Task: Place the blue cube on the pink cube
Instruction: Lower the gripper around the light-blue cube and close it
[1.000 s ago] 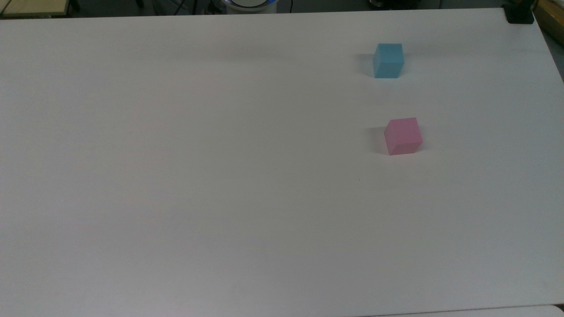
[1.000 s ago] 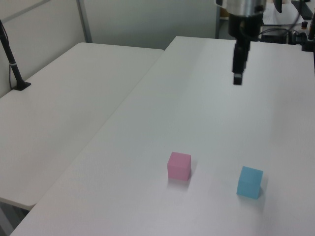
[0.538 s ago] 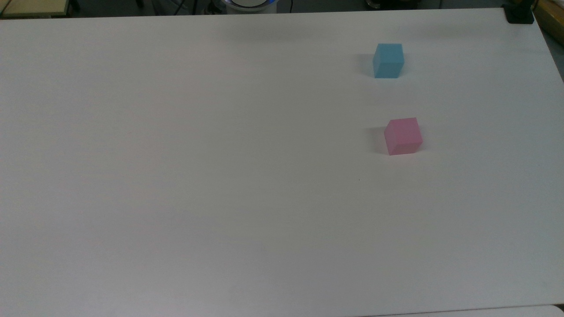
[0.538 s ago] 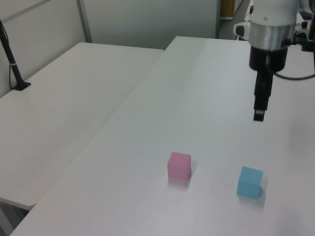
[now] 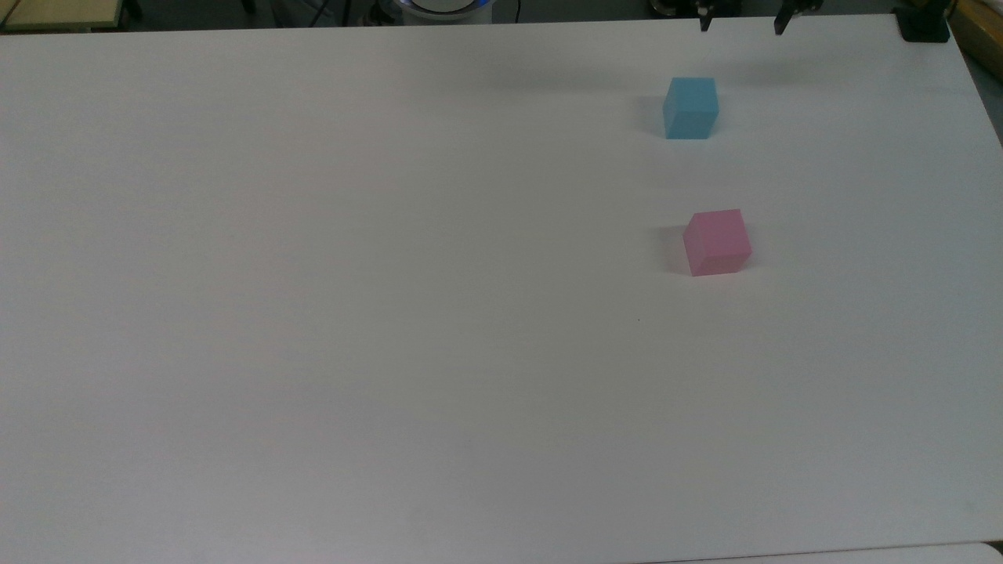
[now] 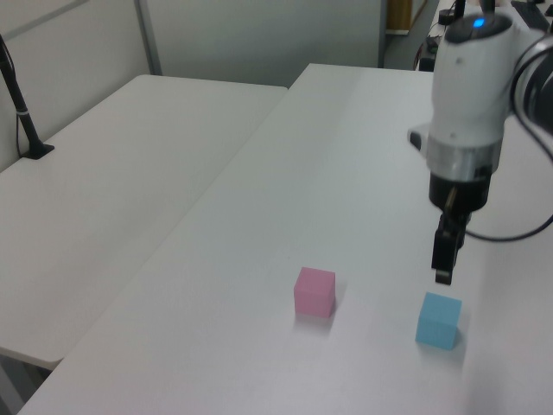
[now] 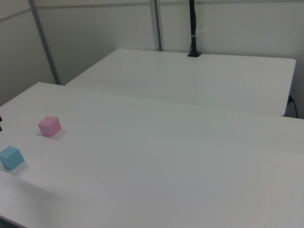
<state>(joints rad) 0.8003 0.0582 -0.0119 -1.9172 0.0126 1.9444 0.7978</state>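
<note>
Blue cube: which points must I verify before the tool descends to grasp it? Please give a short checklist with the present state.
1. Tool open, fingertips well apart in the top view: ok.
2. Blue cube resting flat on the table, nothing touching it: ok.
3. Tool centred over the blue cube: cannot tell; it hangs close above it.
4. Pink cube has a bare top face: ok.
5. Cubes apart, leaving room for the fingers: ok.

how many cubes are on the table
2. The blue cube sits near the far edge in the top view, just under the gripper; the pink cube lies apart, nearer the camera.
</note>
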